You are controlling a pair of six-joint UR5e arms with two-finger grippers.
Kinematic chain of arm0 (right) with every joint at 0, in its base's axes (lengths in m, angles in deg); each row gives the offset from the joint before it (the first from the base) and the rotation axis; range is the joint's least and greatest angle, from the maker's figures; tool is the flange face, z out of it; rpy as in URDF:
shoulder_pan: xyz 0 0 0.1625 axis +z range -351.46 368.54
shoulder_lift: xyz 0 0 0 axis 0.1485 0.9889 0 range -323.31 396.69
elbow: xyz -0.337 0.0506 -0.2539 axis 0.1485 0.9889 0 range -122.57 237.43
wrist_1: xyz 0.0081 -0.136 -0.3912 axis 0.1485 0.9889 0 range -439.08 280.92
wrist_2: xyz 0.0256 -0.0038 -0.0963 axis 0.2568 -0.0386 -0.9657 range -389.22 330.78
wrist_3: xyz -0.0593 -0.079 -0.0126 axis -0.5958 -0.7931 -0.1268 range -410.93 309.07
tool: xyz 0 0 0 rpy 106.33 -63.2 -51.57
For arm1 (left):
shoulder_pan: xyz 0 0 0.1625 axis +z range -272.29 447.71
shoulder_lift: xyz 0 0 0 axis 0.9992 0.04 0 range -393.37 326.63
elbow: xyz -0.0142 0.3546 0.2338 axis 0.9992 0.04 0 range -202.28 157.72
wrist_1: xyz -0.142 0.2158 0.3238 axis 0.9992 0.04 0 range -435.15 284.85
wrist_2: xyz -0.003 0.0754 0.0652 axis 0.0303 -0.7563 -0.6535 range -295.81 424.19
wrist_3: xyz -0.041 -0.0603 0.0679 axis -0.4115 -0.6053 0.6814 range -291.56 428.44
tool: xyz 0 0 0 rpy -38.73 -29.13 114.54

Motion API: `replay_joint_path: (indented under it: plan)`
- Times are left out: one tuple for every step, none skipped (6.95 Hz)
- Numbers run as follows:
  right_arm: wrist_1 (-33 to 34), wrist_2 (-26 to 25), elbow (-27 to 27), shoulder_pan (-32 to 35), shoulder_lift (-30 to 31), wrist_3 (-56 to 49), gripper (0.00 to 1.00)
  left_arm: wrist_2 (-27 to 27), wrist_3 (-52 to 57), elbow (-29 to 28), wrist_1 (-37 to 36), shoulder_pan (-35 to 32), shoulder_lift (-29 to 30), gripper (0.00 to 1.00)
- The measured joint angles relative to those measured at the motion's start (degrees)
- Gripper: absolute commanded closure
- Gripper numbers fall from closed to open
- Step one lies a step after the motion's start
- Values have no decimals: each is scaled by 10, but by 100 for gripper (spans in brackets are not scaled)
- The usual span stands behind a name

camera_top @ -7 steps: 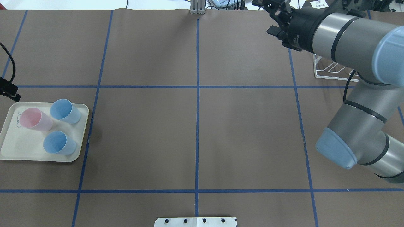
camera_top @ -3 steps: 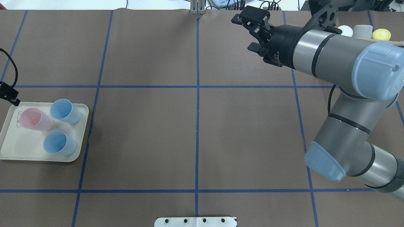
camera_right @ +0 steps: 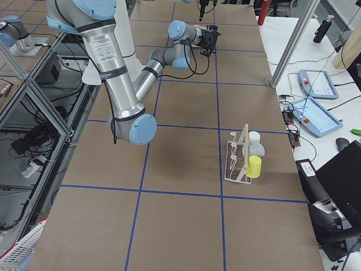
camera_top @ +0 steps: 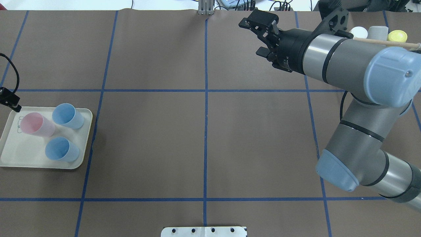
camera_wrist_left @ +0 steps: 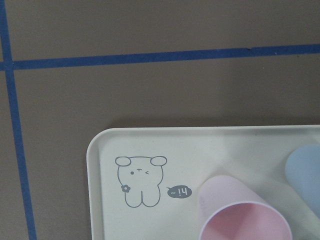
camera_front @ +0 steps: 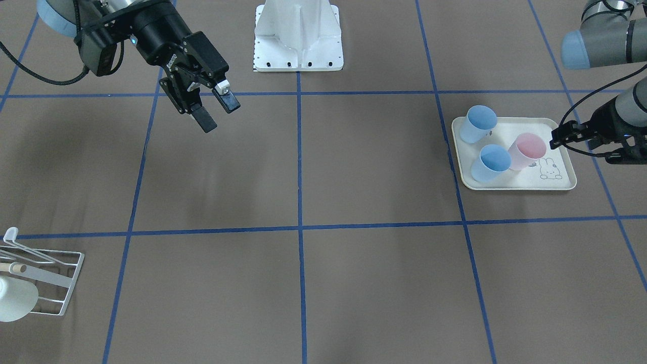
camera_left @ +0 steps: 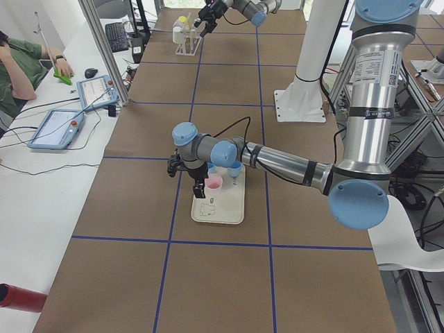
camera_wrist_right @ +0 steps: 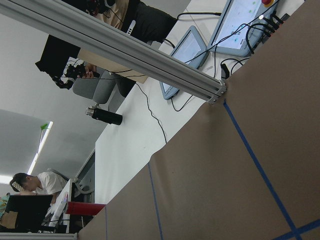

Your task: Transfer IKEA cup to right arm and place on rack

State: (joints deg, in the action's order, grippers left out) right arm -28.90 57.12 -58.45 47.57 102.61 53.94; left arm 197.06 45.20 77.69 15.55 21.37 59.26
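Observation:
A pink cup (camera_top: pixel 35 124) and two blue cups (camera_top: pixel 67 116) stand on a cream rabbit-print tray (camera_top: pixel 19 154) at the table's left. My left gripper (camera_front: pixel 558 137) hovers at the tray's far corner, just beside the pink cup's rim (camera_wrist_left: pixel 245 222), holding nothing; its jaws are open. My right gripper (camera_top: pixel 256 36) is open and empty, in the air over the back of the table, right of centre. The white wire rack (camera_front: pixel 43 275) stands at the far right with white, grey and yellow cups on it (camera_right: pixel 252 161). In the overhead view my right arm hides most of it.
The robot's white base plate (camera_front: pixel 298 55) sits at the near middle edge. Blue tape lines grid the brown table cover. Operators and tablets sit beyond the far table edge (camera_left: pixel 62 125). A metal post (camera_top: pixel 206 8) stands at the back centre.
My right arm has swung left, away from the rack, toward the back centre of the table, gripper still open. The left gripper is still at the tray corner, but lower.

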Motion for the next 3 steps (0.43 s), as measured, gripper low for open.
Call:
replay_joint_path:
  plan:
    - [0,0,0,-2,0,0,0,0,0,-11,12,2,1,0]
    - [-1,0,0,-3,0,0,0,0,-3,-24,25,6,1,0]
    - [-1,-1,0,-4,0,0,0,1,-13,-30,36,16,2,0]
